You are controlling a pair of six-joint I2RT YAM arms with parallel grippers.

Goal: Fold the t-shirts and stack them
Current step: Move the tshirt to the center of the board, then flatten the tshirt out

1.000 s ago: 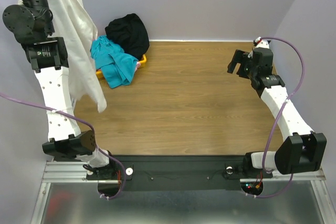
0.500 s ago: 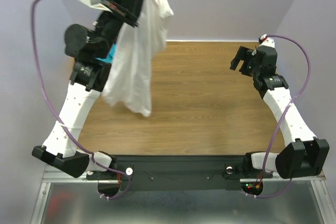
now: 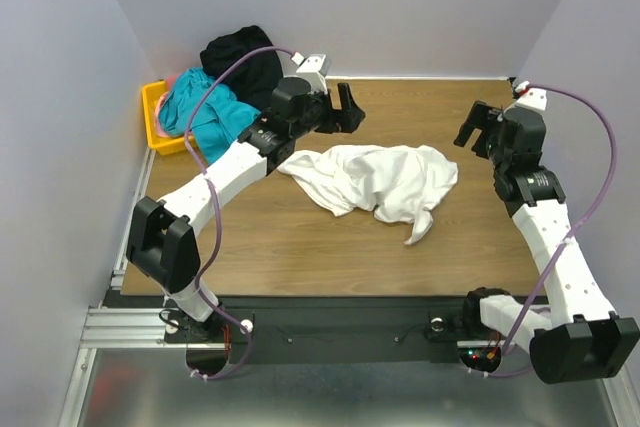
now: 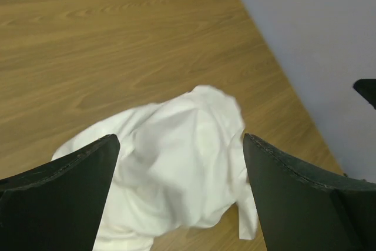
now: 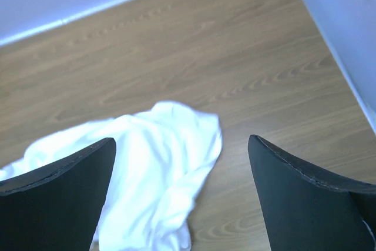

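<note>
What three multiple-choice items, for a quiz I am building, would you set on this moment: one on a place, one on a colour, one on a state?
1. Where is the white t-shirt? A hanging in the air; B crumpled on the table; C folded on a stack.
2. What colour is the bin? A yellow; B red; C green.
3. How stands the left pincer? A shut on cloth; B open, empty; C out of view.
Key: 1 B, it lies bunched on the wood; 2 A, its rim shows yellow; 3 B, both fingers stand wide apart.
</note>
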